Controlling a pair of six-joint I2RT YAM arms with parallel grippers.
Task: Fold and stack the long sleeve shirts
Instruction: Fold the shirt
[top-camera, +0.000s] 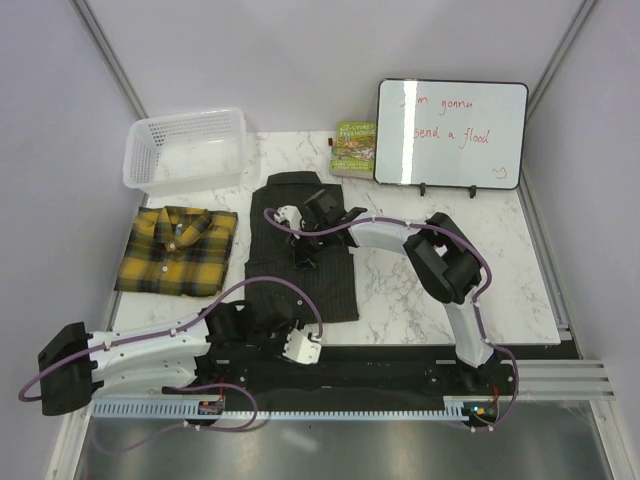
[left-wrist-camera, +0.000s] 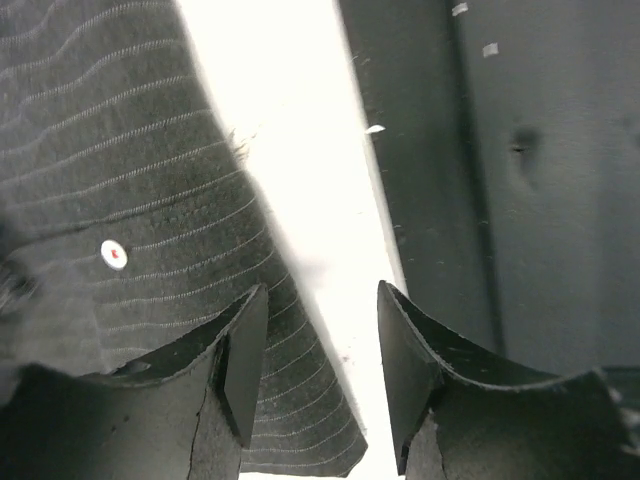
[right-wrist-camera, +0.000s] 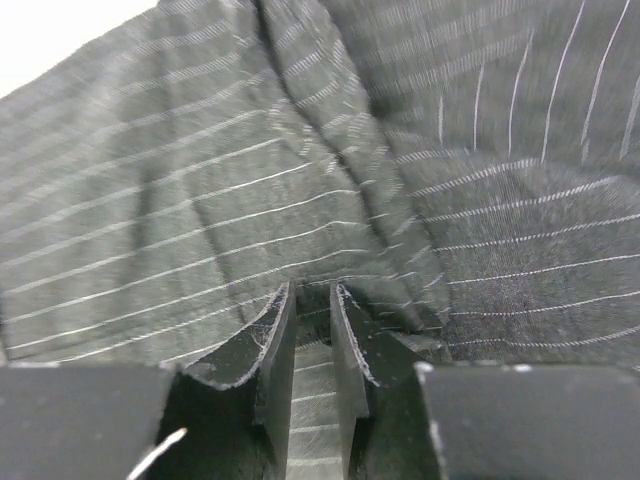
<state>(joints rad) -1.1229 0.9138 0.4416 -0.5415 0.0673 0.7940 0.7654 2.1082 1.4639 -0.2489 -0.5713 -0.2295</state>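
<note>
The plaid shirt (top-camera: 178, 250) is laid folded at the left of the table (top-camera: 420, 290). Just beside it, at centre, the dark shirt (top-camera: 335, 282) is spread flat. The left gripper (left-wrist-camera: 320, 370) is held spread over that shirt's near corner, with nothing between its fingers. The right gripper (right-wrist-camera: 312, 335) is nearly closed over the dark cloth, with nothing pinched

Non-task items, top external view:
- Basket (top-camera: 185, 117): white plastic mesh, upper left, on counter.
- Counter (top-camera: 400, 290): white marble pattern.
- Book (top-camera: 353, 148): green cover, upper centre, just beside whiteboard.
- Whiteboard (top-camera: 450, 133): black-framed, propped upright, upper right, red handwriting.
</note>
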